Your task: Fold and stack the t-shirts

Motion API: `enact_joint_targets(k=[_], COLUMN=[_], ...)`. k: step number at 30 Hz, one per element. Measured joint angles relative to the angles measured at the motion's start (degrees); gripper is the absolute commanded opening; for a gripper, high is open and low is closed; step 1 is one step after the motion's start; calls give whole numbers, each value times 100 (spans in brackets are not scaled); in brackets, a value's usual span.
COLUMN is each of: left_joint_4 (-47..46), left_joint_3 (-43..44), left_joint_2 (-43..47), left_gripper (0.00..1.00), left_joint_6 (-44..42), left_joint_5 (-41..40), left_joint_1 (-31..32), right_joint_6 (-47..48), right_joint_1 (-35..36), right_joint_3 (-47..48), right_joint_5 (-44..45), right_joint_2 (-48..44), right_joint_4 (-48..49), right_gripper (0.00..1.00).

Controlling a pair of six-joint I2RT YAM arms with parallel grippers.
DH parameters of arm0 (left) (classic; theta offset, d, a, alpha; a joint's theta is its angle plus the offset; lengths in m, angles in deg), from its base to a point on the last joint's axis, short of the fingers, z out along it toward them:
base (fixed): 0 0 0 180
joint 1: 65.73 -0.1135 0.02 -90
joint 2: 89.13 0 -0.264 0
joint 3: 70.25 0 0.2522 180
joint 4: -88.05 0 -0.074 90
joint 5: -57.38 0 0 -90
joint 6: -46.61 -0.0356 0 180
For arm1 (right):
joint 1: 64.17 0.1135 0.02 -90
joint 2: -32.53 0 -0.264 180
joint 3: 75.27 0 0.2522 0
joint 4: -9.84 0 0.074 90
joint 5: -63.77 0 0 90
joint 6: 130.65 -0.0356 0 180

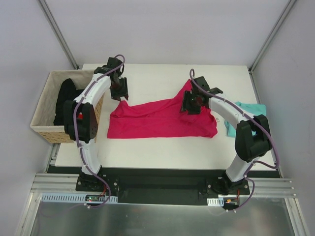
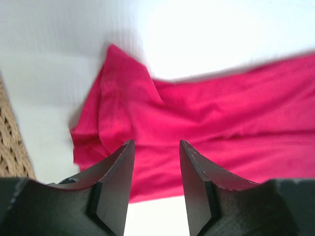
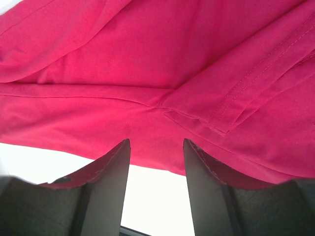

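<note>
The pink t-shirt (image 1: 162, 120) lies as a soft, rumpled band of matte knit on the smooth white table (image 1: 157, 147), stretched from one pincer to the other. The left pincer (image 2: 156, 142) stands over its left end, jaws parted partway with nothing between them. Its wrist view shows that end bunched into a peaked fold ahead of the fingers, with coarse woven wicker at the far left. The right pincer (image 3: 156, 141) stands over the right end, likewise partly open and empty. Only its wrist view shows a stitched hem and seams just beyond the fingertips. Only the overhead view shows the teal t-shirt (image 1: 246, 109) lying right of the right pincer, partly hidden by that arm, and the black garment (image 1: 66, 101) slumped in the basket (image 1: 42, 110) left of the left pincer.
</note>
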Motion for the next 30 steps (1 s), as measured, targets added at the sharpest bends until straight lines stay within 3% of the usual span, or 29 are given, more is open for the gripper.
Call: enact_joint_targets(k=[2,9,16,30], left_joint_4=[39,175,232,256], left_joint_3=[205,625,693,507], left_joint_2=[-297,-1075,-1117,-1121], left_gripper=[32,32,36,30], left_joint_6=[2,28,59,221], left_joint_5=[-2,0,0,-79], left_joint_1=[-68,-304,-369,-413], right_joint_6=[11,59,63,61], right_joint_1=[-11,-74,-155,-155], right_joint_3=[13,66,66,24], right_joint_5=[-22,-35,-33,-31], right_joint_2=[0,-2,-4,-101], right_joint_4=[-9,-151,-221,-284], right_gripper=[50,49,48,48])
